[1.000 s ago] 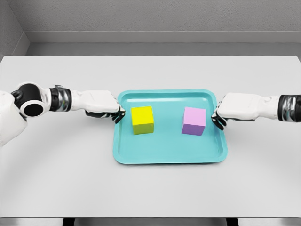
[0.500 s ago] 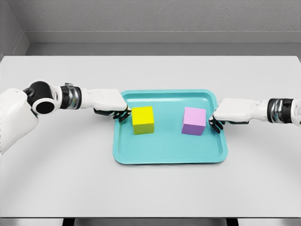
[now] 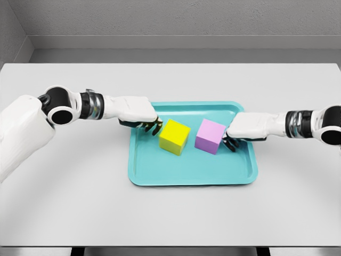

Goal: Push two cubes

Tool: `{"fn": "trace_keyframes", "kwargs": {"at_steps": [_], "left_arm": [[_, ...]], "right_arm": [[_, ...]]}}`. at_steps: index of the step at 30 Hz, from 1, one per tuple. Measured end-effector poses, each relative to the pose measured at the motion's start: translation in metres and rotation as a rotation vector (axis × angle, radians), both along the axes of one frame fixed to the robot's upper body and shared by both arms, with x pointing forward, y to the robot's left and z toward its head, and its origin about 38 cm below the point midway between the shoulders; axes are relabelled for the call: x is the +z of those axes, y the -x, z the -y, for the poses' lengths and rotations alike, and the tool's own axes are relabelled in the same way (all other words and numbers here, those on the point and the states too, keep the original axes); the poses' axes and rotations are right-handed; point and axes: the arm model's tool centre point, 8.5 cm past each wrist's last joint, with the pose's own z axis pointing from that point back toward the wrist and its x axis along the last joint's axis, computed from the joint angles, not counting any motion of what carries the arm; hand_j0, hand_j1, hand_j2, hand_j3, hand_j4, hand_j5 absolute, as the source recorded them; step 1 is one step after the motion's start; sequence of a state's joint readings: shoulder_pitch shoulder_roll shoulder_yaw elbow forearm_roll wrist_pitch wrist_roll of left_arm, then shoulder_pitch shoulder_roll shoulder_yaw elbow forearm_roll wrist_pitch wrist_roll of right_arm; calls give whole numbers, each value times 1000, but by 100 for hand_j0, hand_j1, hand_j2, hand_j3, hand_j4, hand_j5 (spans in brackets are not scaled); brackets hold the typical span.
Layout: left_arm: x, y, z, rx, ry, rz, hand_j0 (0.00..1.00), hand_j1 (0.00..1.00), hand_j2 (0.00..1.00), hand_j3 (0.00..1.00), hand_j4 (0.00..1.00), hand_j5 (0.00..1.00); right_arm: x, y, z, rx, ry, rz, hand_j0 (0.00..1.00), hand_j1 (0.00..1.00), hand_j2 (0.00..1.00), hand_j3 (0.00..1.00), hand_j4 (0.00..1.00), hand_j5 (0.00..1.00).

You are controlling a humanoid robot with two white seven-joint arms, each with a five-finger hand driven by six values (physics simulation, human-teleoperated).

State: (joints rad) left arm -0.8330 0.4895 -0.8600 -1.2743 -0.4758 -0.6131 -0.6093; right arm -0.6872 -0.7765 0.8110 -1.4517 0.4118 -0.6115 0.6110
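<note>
A grey table [image 3: 170,213] carries a teal tray [image 3: 192,175] at its middle. The left hand [image 3: 139,113], fingers curled (holding nothing), touches the yellow cube [image 3: 174,137] just left of the tray's middle. The right hand [image 3: 246,128], likewise curled, presses the pink cube [image 3: 209,136] just beside it.

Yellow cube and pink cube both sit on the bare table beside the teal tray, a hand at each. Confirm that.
Not on the table: the head view shows the yellow cube and pink cube inside the teal tray, left hand and right hand at them.
</note>
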Motion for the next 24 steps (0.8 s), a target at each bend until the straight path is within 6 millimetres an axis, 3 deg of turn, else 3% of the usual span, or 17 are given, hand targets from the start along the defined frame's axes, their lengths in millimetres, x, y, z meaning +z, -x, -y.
{"fn": "trace_keyframes", "kwargs": {"at_steps": [6, 10, 14, 18, 24], "left_arm": [[1, 1, 1, -1, 18, -11, 40, 40, 40, 40, 40, 40], [11, 0, -6, 3, 38, -10, 42, 42, 42, 42, 42, 42], [24, 37, -24, -72, 45, -19, 42, 42, 42, 42, 42, 42], [26, 61, -22, -144, 34, -34, 42, 42, 42, 42, 42, 42], [14, 58, -13, -142, 42, -70, 42, 42, 42, 42, 42, 42]], "right_arm": [[0, -4, 2, -10, 6, 1, 30, 30, 30, 30, 30, 30], [18, -23, 21, -73, 10, 40, 31, 31, 31, 31, 31, 31], [31, -37, 29, -110, 10, 64, 31, 31, 31, 31, 31, 31], [37, -46, 15, -96, -7, 76, 31, 31, 31, 31, 31, 31], [33, -49, -9, -52, -18, 68, 30, 30, 30, 30, 30, 30]]}}
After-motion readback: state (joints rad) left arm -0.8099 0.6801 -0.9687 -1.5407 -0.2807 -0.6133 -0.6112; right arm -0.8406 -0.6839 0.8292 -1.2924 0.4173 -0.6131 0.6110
